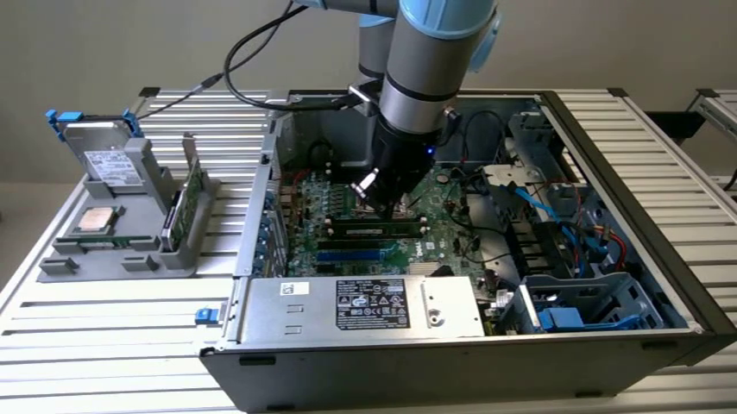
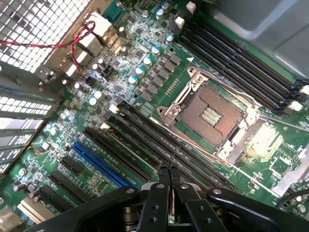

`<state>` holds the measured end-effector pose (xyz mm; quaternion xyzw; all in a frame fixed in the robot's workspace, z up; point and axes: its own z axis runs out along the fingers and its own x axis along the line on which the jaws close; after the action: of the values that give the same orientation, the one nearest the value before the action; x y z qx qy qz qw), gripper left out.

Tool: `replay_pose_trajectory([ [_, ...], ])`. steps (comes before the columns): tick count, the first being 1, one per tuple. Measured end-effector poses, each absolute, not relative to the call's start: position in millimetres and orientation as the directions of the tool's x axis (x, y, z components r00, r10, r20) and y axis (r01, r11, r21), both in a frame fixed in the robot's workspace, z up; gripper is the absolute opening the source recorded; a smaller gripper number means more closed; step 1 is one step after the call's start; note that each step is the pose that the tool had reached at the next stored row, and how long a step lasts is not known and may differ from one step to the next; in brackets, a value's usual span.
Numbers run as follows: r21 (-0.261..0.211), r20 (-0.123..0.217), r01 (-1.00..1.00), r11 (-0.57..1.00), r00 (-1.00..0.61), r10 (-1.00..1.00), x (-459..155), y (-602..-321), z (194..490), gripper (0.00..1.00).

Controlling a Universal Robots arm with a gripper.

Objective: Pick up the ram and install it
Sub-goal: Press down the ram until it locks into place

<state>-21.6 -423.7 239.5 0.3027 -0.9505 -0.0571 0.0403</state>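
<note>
One white label (image 1: 365, 231) (unreadable) marks the ram (image 1: 371, 230) under the claw (image 1: 386, 204).

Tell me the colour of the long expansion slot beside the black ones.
Blue expansion slot, clearest in the wrist view.

Exterior view: high, angled down from beyond the open computer case (image 1: 679, 285), part of the slatted table (image 1: 116, 345) visible; wrist view: close above the motherboard (image 2: 145, 96), looking past the gripper (image 2: 168, 170); shared: motherboard (image 1: 345, 250) slots.
</note>
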Motion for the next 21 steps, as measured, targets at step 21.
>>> replay_pose_trajectory([
  [21,0.13,0.048,-0.335,0.933,-0.938,-0.343,-21.5,-423.7,239.4,0.1],
])
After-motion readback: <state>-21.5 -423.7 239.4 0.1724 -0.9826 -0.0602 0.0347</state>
